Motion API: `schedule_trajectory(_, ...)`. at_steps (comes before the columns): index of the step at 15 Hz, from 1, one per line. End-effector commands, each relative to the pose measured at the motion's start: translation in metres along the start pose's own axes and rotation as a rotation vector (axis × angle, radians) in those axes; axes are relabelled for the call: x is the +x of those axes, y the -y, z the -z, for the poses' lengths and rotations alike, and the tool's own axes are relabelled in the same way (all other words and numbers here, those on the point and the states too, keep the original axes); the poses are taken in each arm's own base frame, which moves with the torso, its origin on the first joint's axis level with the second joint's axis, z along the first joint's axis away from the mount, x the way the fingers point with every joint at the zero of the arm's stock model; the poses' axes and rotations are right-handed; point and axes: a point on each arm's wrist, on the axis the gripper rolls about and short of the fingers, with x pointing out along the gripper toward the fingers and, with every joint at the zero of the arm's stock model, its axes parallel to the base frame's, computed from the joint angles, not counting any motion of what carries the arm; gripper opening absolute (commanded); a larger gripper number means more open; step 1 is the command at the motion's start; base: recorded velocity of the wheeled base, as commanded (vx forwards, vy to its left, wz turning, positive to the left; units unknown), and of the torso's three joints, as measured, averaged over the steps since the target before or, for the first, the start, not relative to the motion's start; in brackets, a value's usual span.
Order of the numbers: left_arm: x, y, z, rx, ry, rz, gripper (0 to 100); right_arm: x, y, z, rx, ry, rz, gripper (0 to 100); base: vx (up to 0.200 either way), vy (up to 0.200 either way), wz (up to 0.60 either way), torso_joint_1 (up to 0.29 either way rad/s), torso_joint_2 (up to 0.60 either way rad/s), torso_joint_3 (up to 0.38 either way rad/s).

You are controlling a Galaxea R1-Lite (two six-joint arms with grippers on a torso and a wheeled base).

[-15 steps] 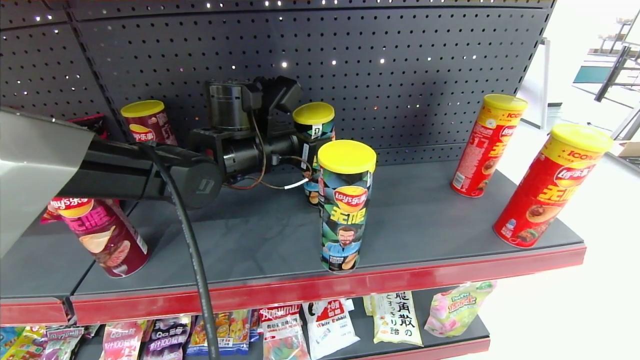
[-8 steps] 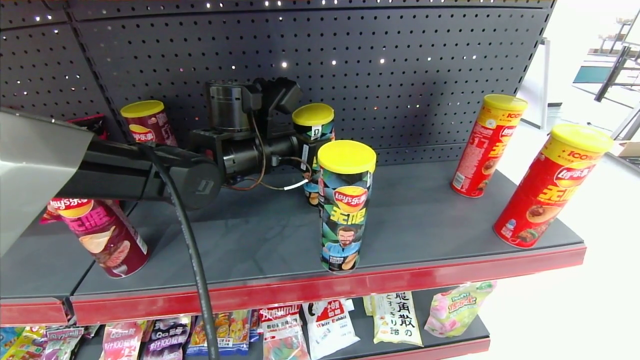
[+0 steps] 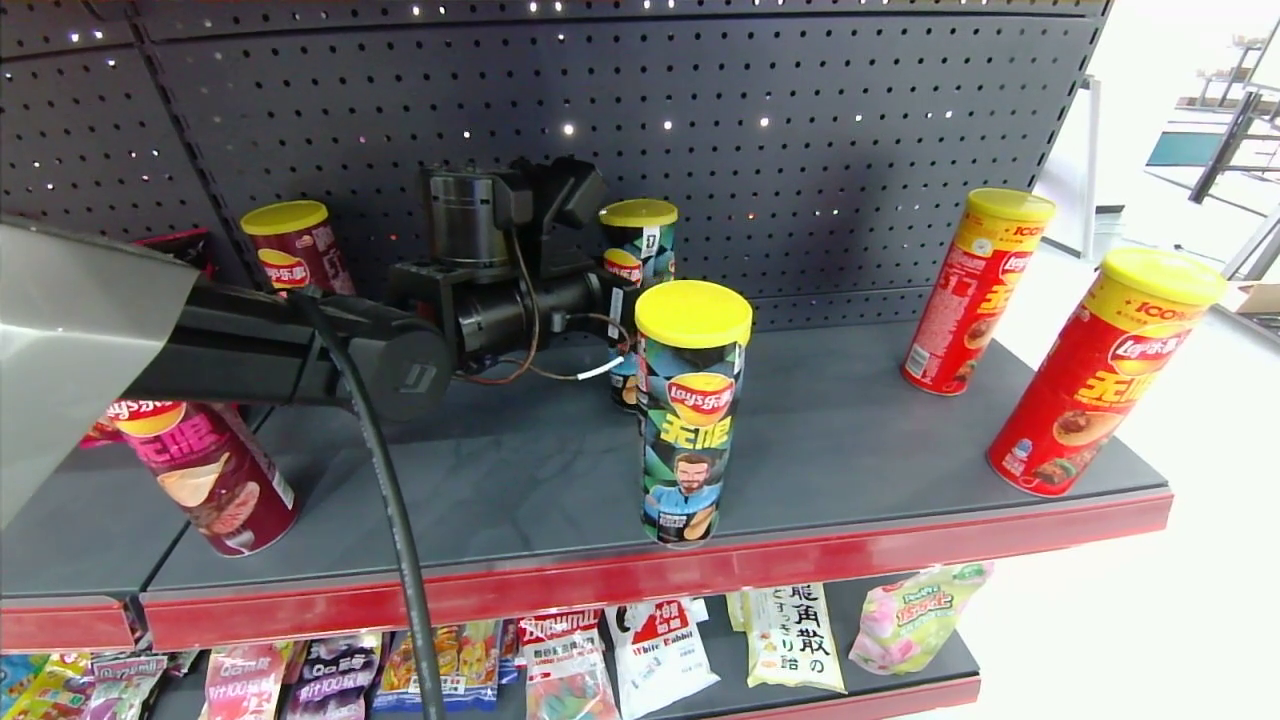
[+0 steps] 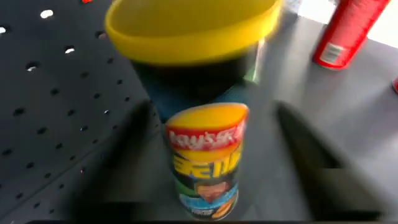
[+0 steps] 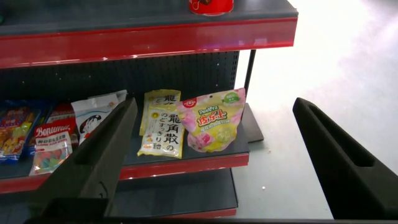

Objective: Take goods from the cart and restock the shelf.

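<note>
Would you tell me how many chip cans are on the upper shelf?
6: back-left maroon can, front-left maroon can, rear patterned can at the left gripper, front patterned can, rear red can, front red can. The arm may hide others.

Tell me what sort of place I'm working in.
Most likely a shop aisle, or a mock-up of one: a dark metal shelf with a red front edge and pegboard back, yellow-lidded red cylindrical crisp cans standing on it, and bagged snacks on the tier below.
</note>
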Motion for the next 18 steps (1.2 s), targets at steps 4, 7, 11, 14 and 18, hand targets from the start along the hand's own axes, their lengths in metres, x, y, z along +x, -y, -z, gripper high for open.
schedule_trajectory(4, -0.014, 0.005, -0.009, -0.014, 0.01, -0.016, 100, 0.0, 0.0, 0.0, 0.0, -0.002, 0.0, 100, 0.0, 0.0, 0.0, 0.0, 0.0, 0.0)
schedule_trajectory(7, -0.039, 0.005, -0.002, -0.023, -0.033, -0.03, 100, 0.0, 0.0, 0.0, 0.0, -0.002, 0.0, 100, 0.0, 0.0, 0.0, 0.0, 0.0, 0.0)
schedule_trajectory(11, -0.078, -0.001, -0.001, -0.032, -0.054, -0.063, 100, 0.0, 0.0, 0.0, 0.0, -0.002, 0.0, 100, 0.0, 0.0, 0.0, 0.0, 0.0, 0.0)
schedule_trajectory(14, -0.13, 0.0, -0.002, -0.039, -0.07, -0.095, 100, 0.0, 0.0, 0.0, 0.0, -0.002, 0.0, 100, 0.0, 0.0, 0.0, 0.0, 0.0, 0.0)
schedule_trajectory(18, -0.236, 0.026, 0.001, -0.053, -0.159, -0.081, 100, 0.0, 0.0, 0.0, 0.0, 0.0, 0.0, 100, 0.0, 0.0, 0.0, 0.0, 0.0, 0.0)
